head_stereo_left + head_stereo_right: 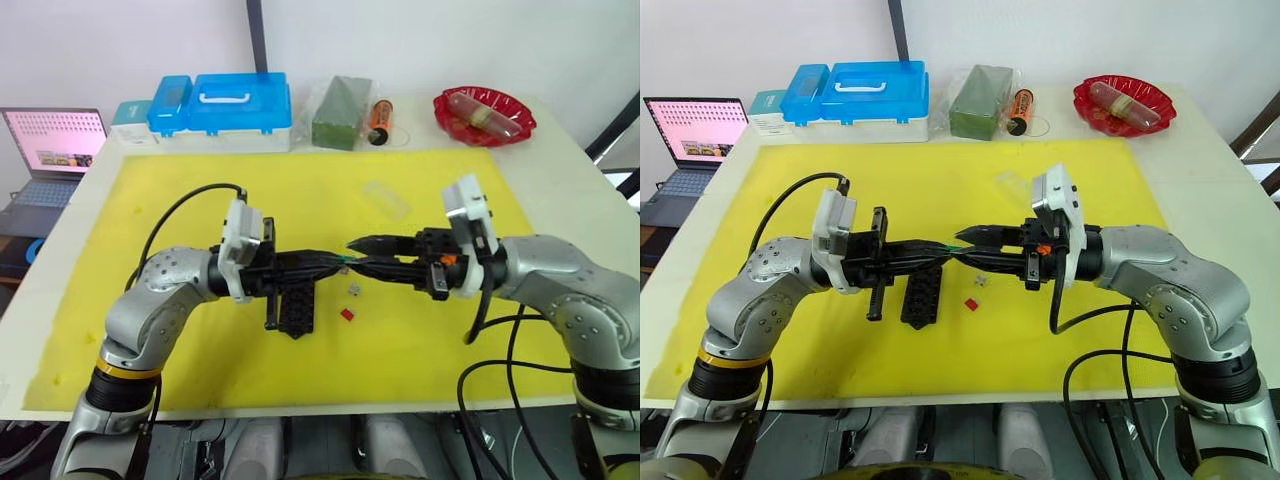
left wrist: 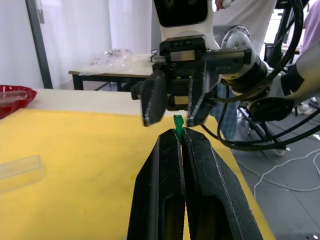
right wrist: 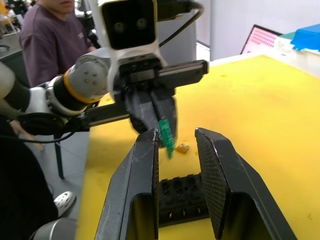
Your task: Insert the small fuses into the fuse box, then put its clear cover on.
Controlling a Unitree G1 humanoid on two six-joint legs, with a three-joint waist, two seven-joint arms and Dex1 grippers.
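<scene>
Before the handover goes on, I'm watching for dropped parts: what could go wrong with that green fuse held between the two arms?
1. The left gripper pinches the green fuse by one end only, at its very tips; a nudge from the right gripper, jaws open around it, could knock it loose.
2. If dropped, it may land near the red fuse or bounce off the fuse box.
</scene>
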